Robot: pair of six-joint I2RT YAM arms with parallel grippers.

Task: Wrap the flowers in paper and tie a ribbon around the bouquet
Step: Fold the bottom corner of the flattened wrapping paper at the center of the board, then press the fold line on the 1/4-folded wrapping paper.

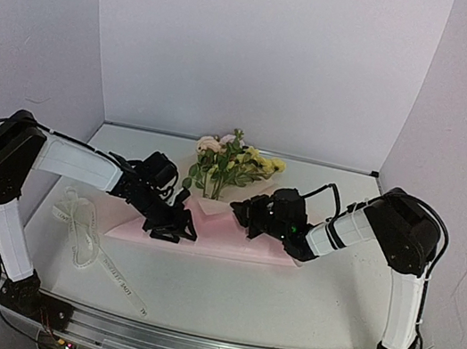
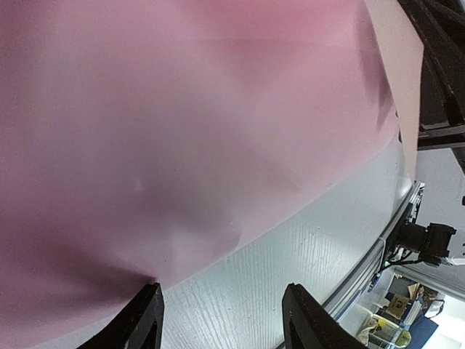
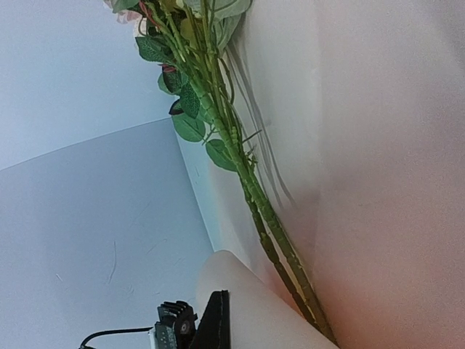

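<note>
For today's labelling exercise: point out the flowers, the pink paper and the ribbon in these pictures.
flowers [image 1: 234, 158], top external view, on the blooms.
pink paper [image 1: 234, 245], top external view, on its bare near edge.
ribbon [image 1: 123, 286], top external view, on its printed tail.

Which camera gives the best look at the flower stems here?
The right wrist view: the stems run close up and sharp across the pink paper. The top external view shows blooms and leaves, but the stems are tiny there. The left wrist view shows only paper and table, no flowers.
</note>
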